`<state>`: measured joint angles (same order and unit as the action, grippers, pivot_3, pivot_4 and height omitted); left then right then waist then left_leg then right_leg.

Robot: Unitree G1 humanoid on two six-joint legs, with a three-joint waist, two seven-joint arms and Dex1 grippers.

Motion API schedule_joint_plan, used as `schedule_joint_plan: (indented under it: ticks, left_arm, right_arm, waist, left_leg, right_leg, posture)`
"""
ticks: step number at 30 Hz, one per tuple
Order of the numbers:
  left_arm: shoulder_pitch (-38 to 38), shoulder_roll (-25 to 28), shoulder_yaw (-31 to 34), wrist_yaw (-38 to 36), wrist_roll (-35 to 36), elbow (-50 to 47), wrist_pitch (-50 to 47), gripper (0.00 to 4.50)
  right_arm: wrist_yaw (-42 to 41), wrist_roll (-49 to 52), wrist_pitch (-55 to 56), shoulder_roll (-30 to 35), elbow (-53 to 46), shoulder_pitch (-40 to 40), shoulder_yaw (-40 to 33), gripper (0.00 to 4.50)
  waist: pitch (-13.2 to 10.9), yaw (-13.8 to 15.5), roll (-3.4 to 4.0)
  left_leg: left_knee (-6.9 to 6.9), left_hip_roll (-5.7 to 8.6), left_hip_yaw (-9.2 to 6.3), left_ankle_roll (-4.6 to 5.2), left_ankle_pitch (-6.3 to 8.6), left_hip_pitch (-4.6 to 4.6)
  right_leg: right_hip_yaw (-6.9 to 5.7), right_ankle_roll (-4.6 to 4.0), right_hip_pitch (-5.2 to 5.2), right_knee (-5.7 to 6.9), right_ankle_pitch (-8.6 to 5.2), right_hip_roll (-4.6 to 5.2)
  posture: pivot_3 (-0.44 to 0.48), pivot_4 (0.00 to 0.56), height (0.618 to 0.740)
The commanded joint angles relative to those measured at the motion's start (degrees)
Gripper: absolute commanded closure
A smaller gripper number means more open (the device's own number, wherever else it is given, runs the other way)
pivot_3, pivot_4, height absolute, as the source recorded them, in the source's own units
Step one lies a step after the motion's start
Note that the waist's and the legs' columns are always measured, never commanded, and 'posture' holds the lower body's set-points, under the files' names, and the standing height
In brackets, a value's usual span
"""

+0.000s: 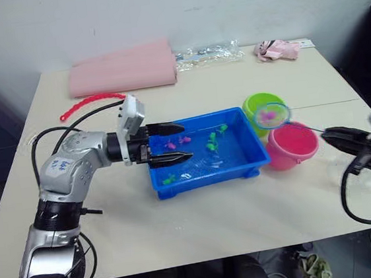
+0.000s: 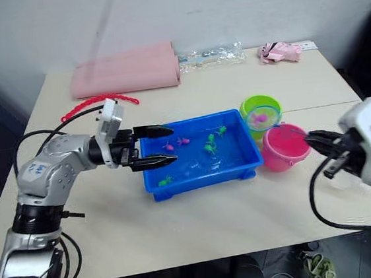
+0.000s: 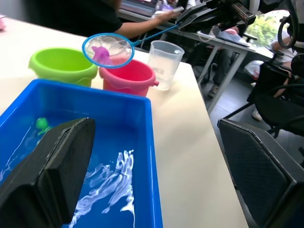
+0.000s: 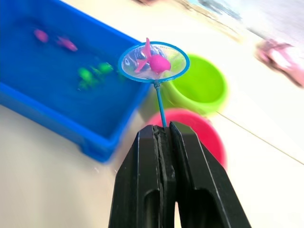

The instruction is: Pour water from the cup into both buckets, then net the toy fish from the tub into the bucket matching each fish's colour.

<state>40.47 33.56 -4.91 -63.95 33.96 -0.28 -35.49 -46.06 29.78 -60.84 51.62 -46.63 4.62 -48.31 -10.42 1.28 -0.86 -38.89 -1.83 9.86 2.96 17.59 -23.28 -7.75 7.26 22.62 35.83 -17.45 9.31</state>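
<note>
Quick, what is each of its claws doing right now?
Left gripper: open, empty, over the blue tub.
Right gripper: shut on the net, pink fish inside.

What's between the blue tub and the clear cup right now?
In the left wrist view, the lime green plastic bucket and pink plastic bucket sit between the shallow blue plastic tub and the clear plastic cup.
</note>
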Motion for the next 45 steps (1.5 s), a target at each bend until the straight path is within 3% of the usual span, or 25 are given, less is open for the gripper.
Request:
schedule_joint_plan:
  ticks: [1,6,10,16,33,38,45]
  left_arm:
    - [2.37,-1.75,-0.85,-2.23,-1.39,2.29,2.78,0.01]
    - [3.97,-4.17,-1.63,-3.51,-2.63,4.76,4.49,0.01]
    - [4.3,-4.34,-1.97,-4.52,-4.3,5.96,6.26,0.01]
    - [4.96,-4.63,-0.76,-4.3,-4.55,6.73,6.24,0.01]
    - [2.79,-2.92,1.79,-1.75,-3.96,2.9,3.75,0.01]
    - [3.23,-2.95,1.85,-1.69,-4.36,3.41,3.83,0.01]
    - [3.03,-3.2,1.86,-1.2,-4.3,2.99,3.83,0.01]
  right_arm:
    - [-1.74,-6.62,6.47,2.09,-2.73,7.33,-5.99,4.5]
    - [-1.28,-24.07,29.22,2.09,-0.29,20.3,-3.35,4.5]
    - [3.42,-46.28,57.33,5.31,6.71,29.46,-1.53,4.5]
    - [11.99,-60.2,80.14,7.54,14.09,28.47,-2.66,4.5]
    - [14.12,-64.83,99.98,9.72,24.24,22.72,0.2,4.5]
    - [14.16,-65.29,100.32,12.55,28.81,18.82,0.3,4.5]
    - [11.82,-63.97,99.28,12.06,27.02,16.88,1.96,4.5]
  waist:
    - [0.0,0.06,0.0]
    - [0.0,0.05,-0.01]
    - [0.0,-0.06,-0.01]
    - [-0.01,-0.38,-0.02]
    - [-0.02,-1.28,-0.02]
    - [-0.02,-1.52,-0.02]
    - [-0.02,-1.39,-0.02]
  left_leg:
    - [-0.01,0.01,0.0,0.01,0.0,0.0]
    - [-0.03,0.06,0.02,0.05,0.01,0.0]
    - [-0.09,0.05,0.04,0.05,0.0,0.02]
    - [-0.1,0.02,0.03,0.0,-0.03,0.04]
    - [-0.1,0.0,-0.05,0.01,-0.05,0.05]
    - [-0.15,0.01,-0.03,0.03,-0.06,0.08]
    - [-0.12,0.01,-0.07,0.03,-0.06,0.07]
  right_leg:
    - [0.0,0.0,0.0,0.01,0.0,0.01]
    - [-0.01,0.05,-0.05,-0.09,0.03,0.03]
    - [0.01,0.09,-0.05,-0.07,0.03,0.02]
    - [0.03,0.09,-0.05,-0.08,0.02,0.01]
    - [-0.01,0.08,-0.12,-0.1,0.0,0.02]
    - [0.02,0.08,-0.13,-0.05,0.01,0.04]
    - [-0.02,0.04,-0.13,-0.01,-0.02,0.03]
  posture:
    - [0.0,0.15,0.738]
    - [0.0,0.15,0.738]
    - [0.0,0.15,0.738]
    - [0.0,0.15,0.738]
    - [0.0,0.15,0.738]
    - [0.0,0.15,0.738]
    - [0.0,0.15,0.738]
